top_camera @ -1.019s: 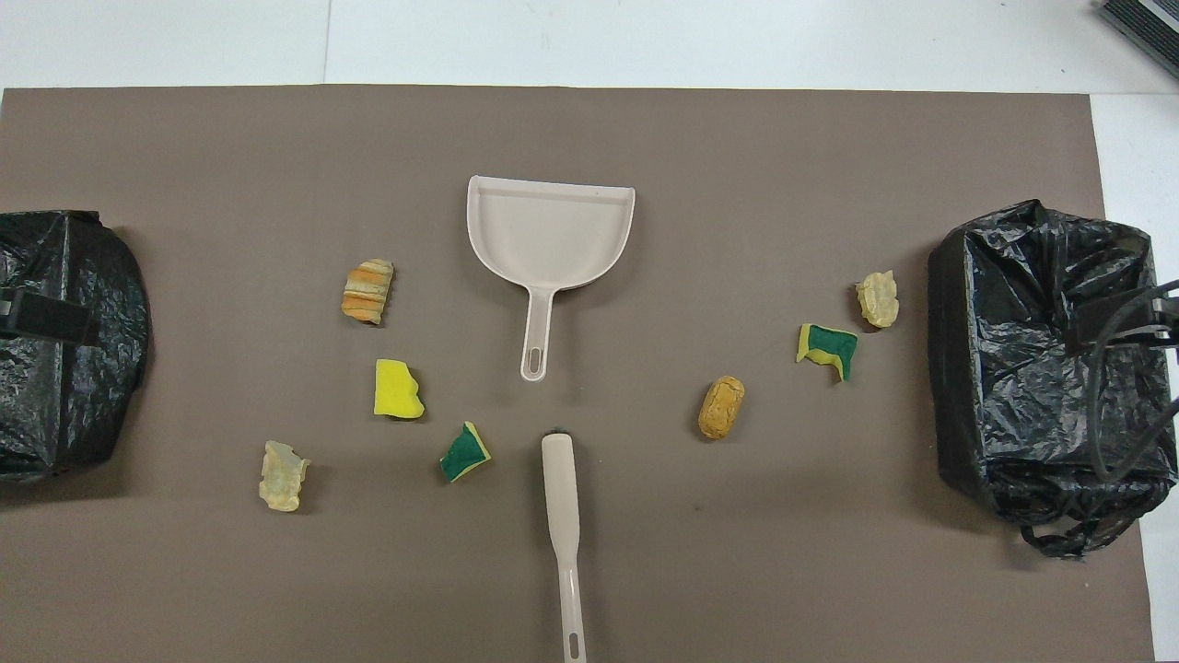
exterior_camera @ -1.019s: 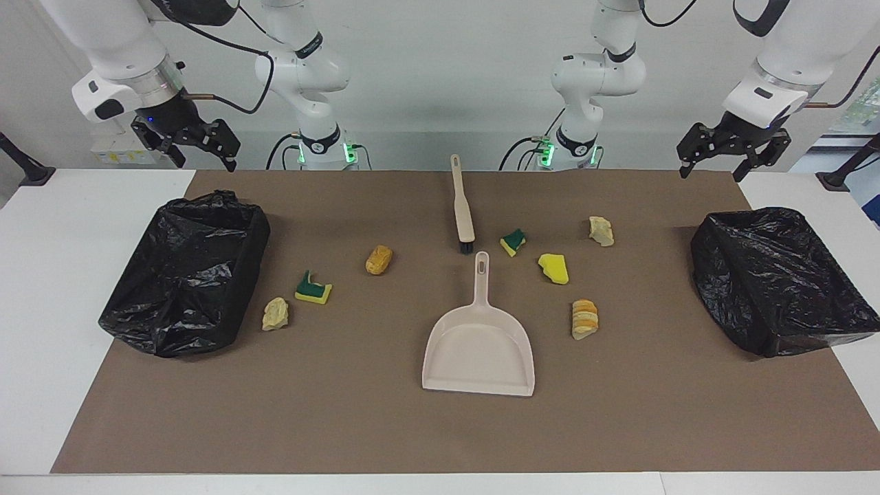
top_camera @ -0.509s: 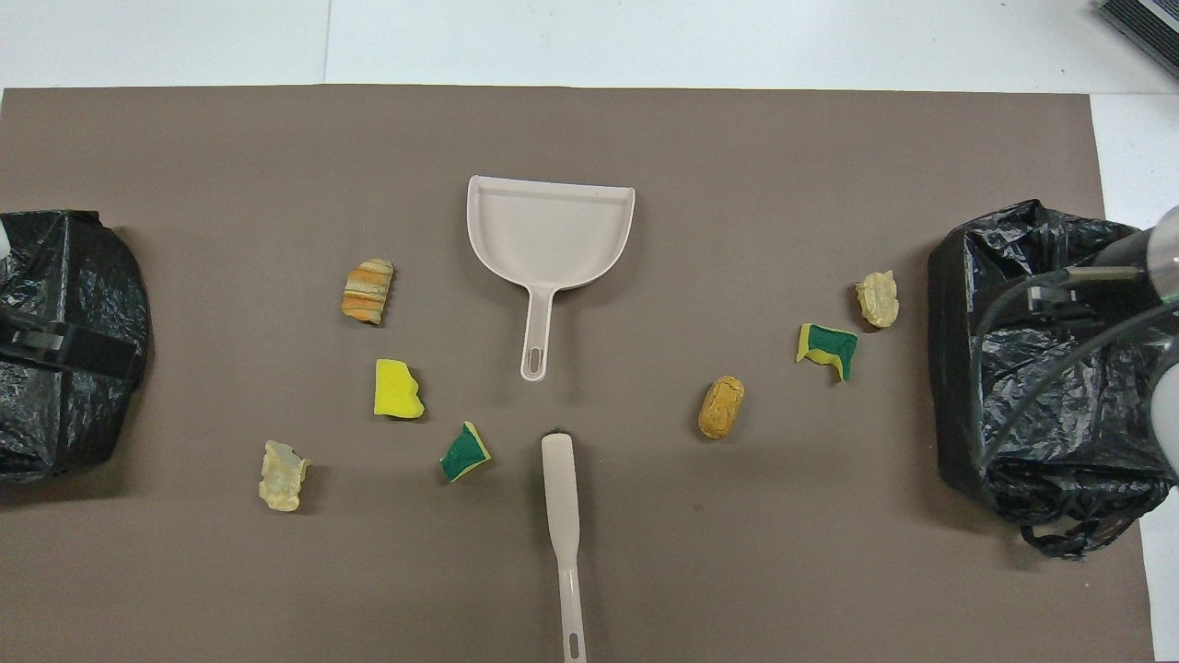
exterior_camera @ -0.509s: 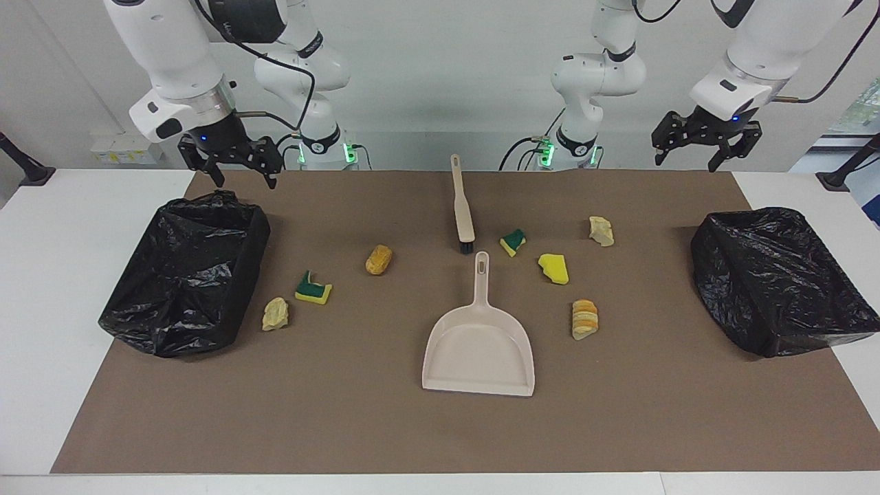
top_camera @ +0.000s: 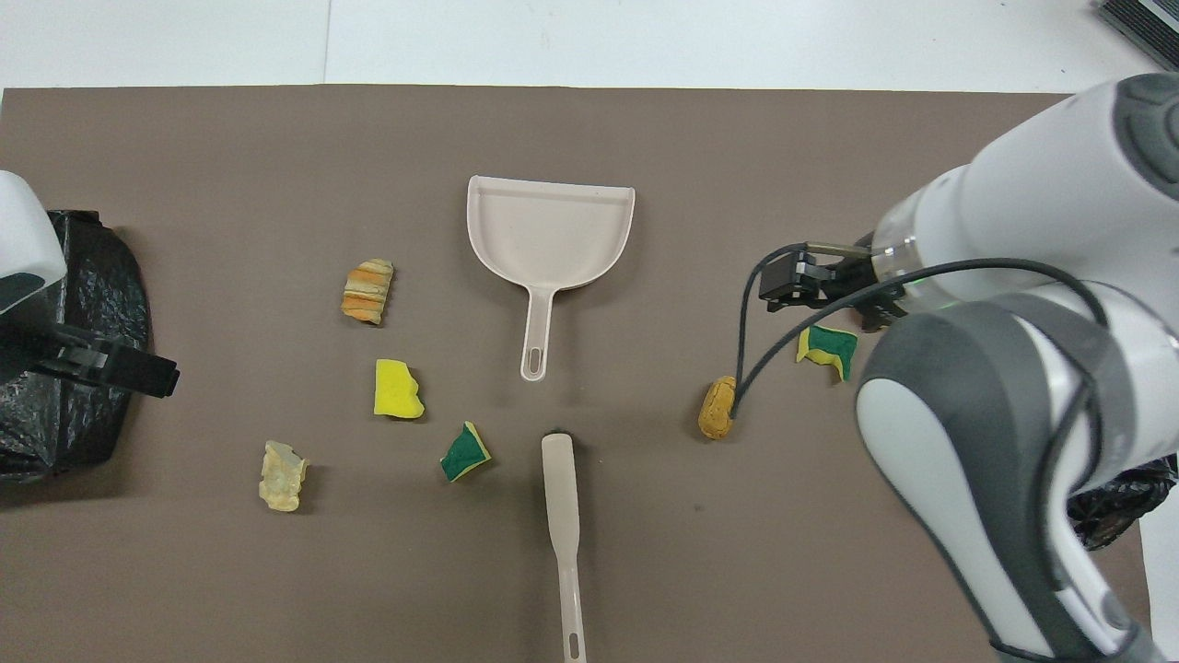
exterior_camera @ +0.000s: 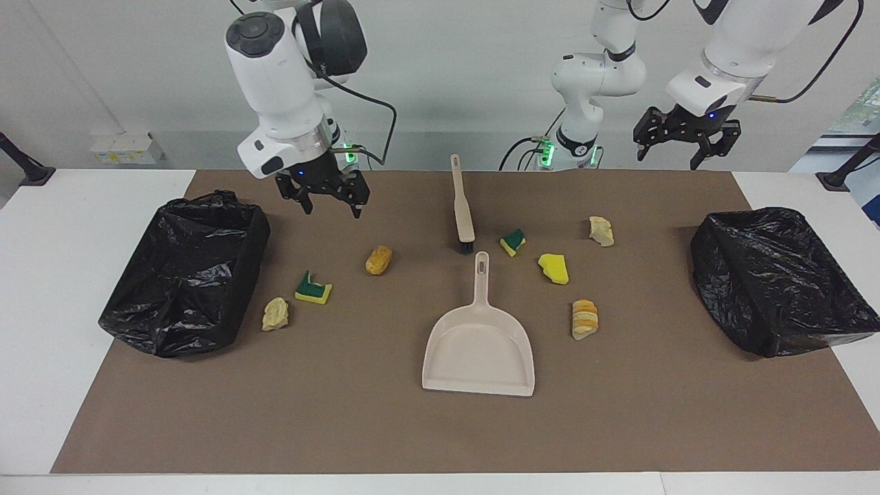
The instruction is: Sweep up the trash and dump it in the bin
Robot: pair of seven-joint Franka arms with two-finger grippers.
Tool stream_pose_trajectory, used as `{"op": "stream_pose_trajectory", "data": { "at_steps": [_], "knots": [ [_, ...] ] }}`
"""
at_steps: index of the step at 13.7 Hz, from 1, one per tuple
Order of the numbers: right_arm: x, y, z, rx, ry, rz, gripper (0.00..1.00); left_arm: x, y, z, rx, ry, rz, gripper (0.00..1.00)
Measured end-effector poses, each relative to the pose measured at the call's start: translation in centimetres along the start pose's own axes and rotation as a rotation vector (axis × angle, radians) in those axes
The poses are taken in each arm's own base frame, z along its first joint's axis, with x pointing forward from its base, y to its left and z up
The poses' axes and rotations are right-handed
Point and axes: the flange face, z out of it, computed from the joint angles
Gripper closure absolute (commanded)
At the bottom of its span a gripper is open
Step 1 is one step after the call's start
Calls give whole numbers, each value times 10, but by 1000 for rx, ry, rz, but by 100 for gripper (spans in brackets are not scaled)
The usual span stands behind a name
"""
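The mat (exterior_camera: 344, 426) is left bare along its edge farthest from the robots; its middle is crowded by dustpan (exterior_camera: 479, 350), brush (exterior_camera: 462, 206) and scraps.

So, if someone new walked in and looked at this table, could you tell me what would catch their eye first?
Probably the two crumpled black bin bags, one at each end of the brown mat. Next, the beige dustpan mid-table, its handle pointing at the brush lying nearer the robots, with bright scraps like the yellow foam wedge scattered around. Above, the right gripper hangs with open jaws well to one side of the brush.
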Motion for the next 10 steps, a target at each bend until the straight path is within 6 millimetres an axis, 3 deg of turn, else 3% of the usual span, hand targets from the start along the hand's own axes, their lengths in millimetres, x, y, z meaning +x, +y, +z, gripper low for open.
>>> {"op": "stream_pose_trajectory", "data": {
  "at_steps": [3, 7, 10],
  "knots": [
    [-10, -62, 40, 18, 21, 73, 0, -10, 39, 13, -1, -29, 13, 0],
    [-26, -127, 104, 19, 23, 150, 0, -47, 136, 48, -6, -41, -27, 0],
    [-25, -149, 142, 19, 26, 182, 0, -72, 202, 80, -25, -69, -89, 0]
  ]
}}
